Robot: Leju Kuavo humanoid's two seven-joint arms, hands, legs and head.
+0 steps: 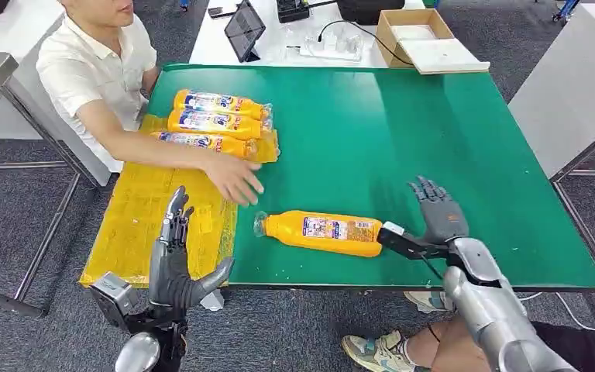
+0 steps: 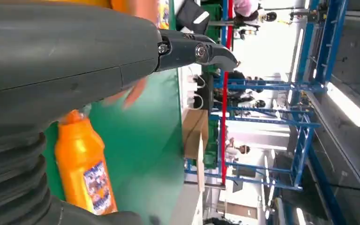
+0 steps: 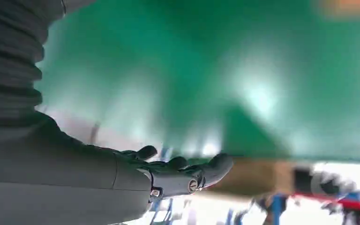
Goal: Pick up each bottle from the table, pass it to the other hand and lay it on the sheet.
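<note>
The right hand (image 1: 436, 211) has its dark fingers (image 1: 426, 191) spread and released, holding nothing; it sits just beside the base of the lone orange plastic bottle with a printed label (image 1: 321, 232), likely so it can close on it next. That bottle lies on its side on the green surface (image 1: 403, 132), close to the right hand and near the yellow sheet (image 1: 135, 225). The left hand (image 1: 174, 263) is also released, fingers (image 1: 175, 213) extended upward over the sheet, seemingly ready to receive. Beyond the lone bottle, three matching orange bottles (image 1: 215, 122) lie side by side on the sheet, and a person's hand (image 1: 234, 178) reaches between them and the lone bottle.
</note>
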